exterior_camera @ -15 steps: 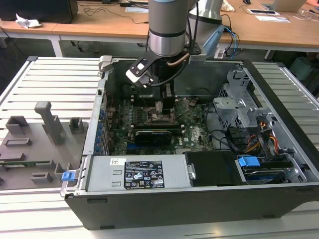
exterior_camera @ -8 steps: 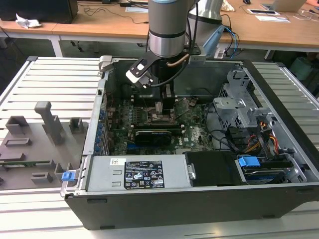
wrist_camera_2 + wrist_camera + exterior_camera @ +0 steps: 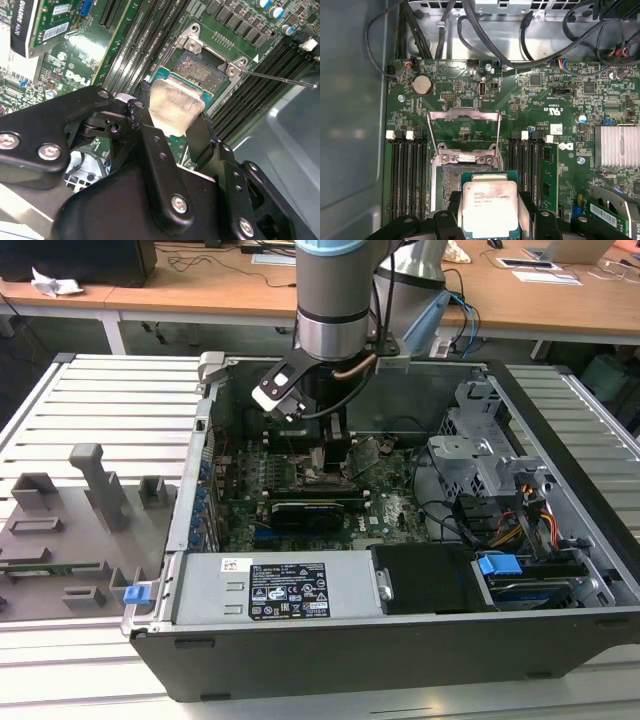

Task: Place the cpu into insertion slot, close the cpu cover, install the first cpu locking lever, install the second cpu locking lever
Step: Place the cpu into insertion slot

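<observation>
My gripper (image 3: 336, 458) reaches down into the open computer case and is shut on the cpu (image 3: 490, 207), a small square chip with a silvery top, held by two opposite edges between black fingers (image 3: 527, 202). In the second wrist view the cpu (image 3: 175, 102) hangs tilted just over the near edge of the insertion slot (image 3: 200, 67), whose pin field lies bare. The cpu cover (image 3: 464, 131), a thin metal frame, is swung open away from the insertion slot (image 3: 451, 182). A thin locking lever (image 3: 280, 80) sticks out beside the socket, unlatched.
Black memory slots (image 3: 405, 170) flank the socket on both sides. A finned heatsink (image 3: 617, 145) and a card (image 3: 550, 172) stand close by. Cables (image 3: 485, 40) hang along the case wall. The drive cage (image 3: 485, 455) and power supply (image 3: 285, 590) take up the case's other end.
</observation>
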Controlling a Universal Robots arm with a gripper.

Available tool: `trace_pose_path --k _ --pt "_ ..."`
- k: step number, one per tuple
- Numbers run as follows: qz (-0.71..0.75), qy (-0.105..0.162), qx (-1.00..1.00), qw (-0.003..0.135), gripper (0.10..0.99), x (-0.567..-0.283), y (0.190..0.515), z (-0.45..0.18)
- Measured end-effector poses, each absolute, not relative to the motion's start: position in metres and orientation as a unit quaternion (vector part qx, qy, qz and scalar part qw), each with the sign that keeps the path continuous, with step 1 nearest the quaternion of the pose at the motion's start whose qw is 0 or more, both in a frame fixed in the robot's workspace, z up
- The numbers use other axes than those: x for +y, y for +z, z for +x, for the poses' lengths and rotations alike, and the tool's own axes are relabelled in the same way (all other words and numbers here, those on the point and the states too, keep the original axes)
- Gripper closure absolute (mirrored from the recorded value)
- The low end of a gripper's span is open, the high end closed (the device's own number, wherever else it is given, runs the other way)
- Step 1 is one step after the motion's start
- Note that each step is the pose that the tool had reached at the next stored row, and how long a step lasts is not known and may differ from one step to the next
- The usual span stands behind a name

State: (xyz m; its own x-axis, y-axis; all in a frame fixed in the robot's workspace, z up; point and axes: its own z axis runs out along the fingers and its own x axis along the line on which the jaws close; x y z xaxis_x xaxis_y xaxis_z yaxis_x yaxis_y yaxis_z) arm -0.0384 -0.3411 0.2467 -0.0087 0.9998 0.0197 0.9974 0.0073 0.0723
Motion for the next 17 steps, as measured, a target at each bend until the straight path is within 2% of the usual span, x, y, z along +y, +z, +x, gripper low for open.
trace_pose_path --k 17 --pt "0.704 0.033 0.709 0.019 0.557 -0.334 0.231 -0.039"
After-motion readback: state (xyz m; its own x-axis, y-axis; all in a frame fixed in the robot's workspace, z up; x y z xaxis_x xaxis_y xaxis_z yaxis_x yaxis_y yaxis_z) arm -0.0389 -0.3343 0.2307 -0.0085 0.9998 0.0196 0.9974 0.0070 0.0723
